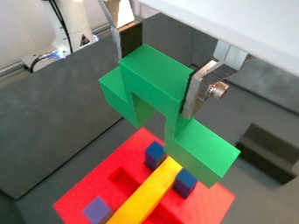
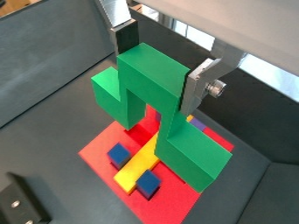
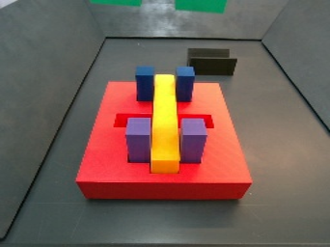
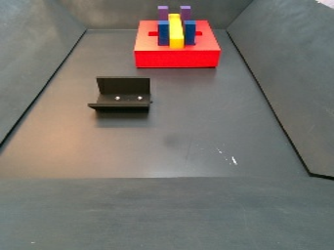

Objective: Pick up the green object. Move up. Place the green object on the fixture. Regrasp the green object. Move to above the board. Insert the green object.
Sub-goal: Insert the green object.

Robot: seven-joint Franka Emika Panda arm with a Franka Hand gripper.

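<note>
My gripper [image 1: 162, 70] is shut on the green object [image 1: 152, 83], a bright green stepped block gripped at its upper step between the silver fingers [image 1: 200, 91]. Both wrist views show this grip [image 2: 163, 68]. The green object [image 2: 146, 83] hangs in the air above the board [image 1: 117, 166], a red slab with a yellow bar [image 1: 149, 194] and blue blocks [image 1: 155, 154]. In a side view only green bits [image 3: 200, 5] show at the upper edge, above the board [image 3: 116, 164]. The fixture [image 4: 121, 96] stands bare on the floor.
The board [image 4: 177, 57] sits near the far wall of a dark grey walled bin. It carries the yellow bar [image 3: 165, 121], two blue blocks [image 3: 145, 82] and two purple blocks [image 3: 138, 138]. The fixture [image 3: 213, 63] stands beside the board.
</note>
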